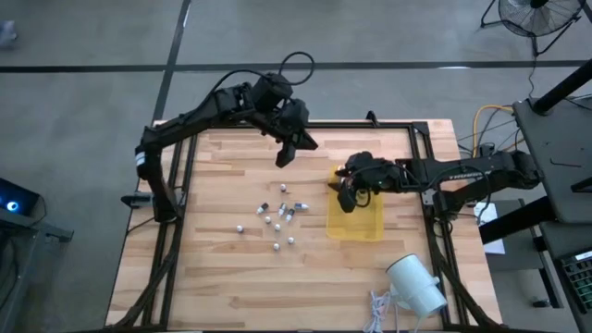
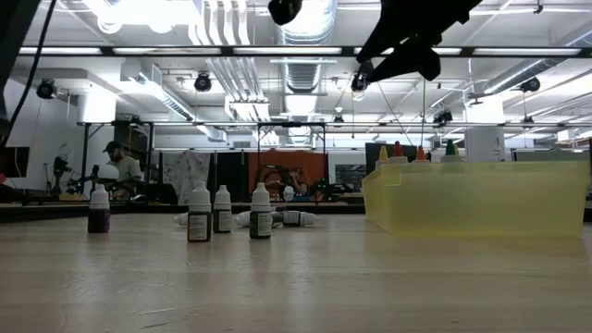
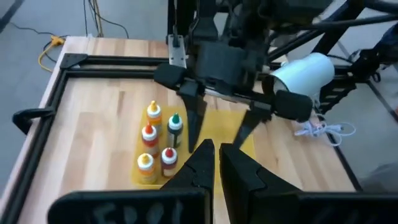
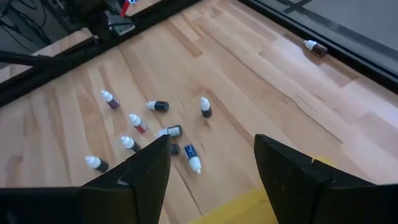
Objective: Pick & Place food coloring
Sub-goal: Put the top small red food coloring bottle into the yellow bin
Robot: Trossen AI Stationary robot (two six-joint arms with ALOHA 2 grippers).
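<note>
Several small white-capped food coloring vials [image 1: 276,217] are scattered mid-table, some standing [image 2: 199,215], some lying on their sides [image 4: 191,157]. Bottles with yellow, red and green tops [image 3: 158,140] stand in the yellow tray [image 1: 368,227]. My right gripper [image 1: 349,192] hangs open above the tray's far left part, beside those bottles, its fingers [image 3: 194,121] slanting down to the left. My left gripper [image 1: 285,155] hovers shut above the table's far middle, off everything; its own fingers [image 3: 216,163] show almost together.
A big white cylinder [image 1: 416,284] with a white cord lies near the table's right near corner. A black frame [image 1: 421,139] rims the table. One stray vial [image 4: 314,46] lies by the frame. Bare wood stretches along the near and left sides.
</note>
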